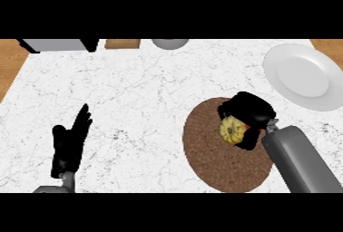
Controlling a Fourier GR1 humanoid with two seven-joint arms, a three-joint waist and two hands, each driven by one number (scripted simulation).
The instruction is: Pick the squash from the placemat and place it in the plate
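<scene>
A yellow squash (232,129) sits over the middle of a round brown placemat (221,158). My right hand (249,110) is curled round the squash from above and from the right, hiding part of it. Whether the squash still rests on the mat I cannot tell. A white plate (305,74) lies at the upper right on the marble counter, apart from the mat. My left hand (70,142) rests open at the lower left, fingers straight and pointing up.
Along the counter's far edge stand a grey box (57,44), a small brown board (122,43) and a grey round object (169,43). Wooden floor shows past the left and right corners.
</scene>
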